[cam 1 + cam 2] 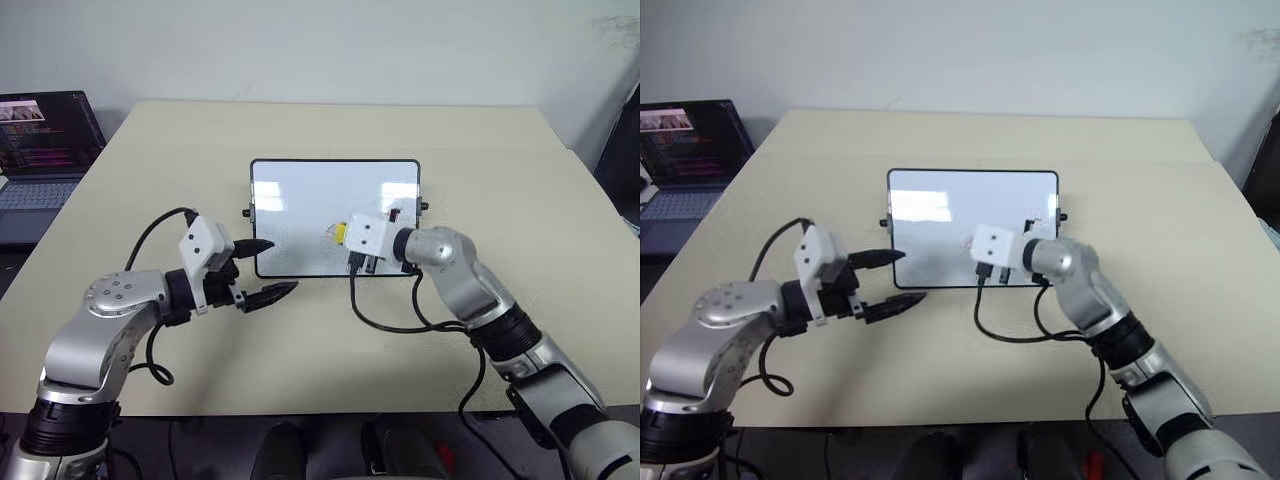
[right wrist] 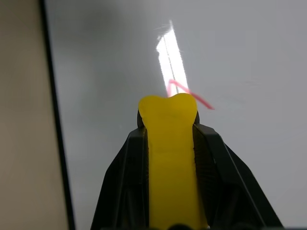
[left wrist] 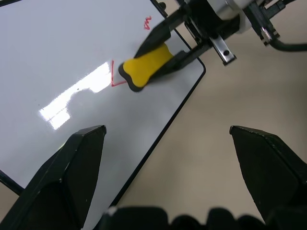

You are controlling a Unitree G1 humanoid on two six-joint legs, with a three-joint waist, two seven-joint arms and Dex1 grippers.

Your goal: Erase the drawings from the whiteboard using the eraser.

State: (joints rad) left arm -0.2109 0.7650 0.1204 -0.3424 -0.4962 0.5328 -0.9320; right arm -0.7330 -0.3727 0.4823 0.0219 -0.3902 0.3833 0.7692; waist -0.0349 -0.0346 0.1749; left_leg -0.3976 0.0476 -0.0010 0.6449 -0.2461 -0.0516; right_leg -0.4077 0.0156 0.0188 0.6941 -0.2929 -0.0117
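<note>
The whiteboard (image 1: 300,200) lies flat in the middle of the table, its black frame parallel to the table's edges. My right gripper (image 2: 169,129) is shut on the yellow eraser (image 3: 144,67), which is held low over the board's near right part. The eraser's tip sits right at a red angular drawing (image 3: 114,77), of which a corner and a faint smear (image 2: 189,93) show. A short red squiggle (image 3: 147,22) lies farther along the board, beside the right gripper's fingers. My left gripper (image 1: 280,265) stands open at the board's near left corner, holding nothing.
An open laptop (image 1: 40,160) stands off the table's far left edge. Black cables (image 1: 385,325) trail from the right wrist across the beige table (image 1: 300,370) in front of the board.
</note>
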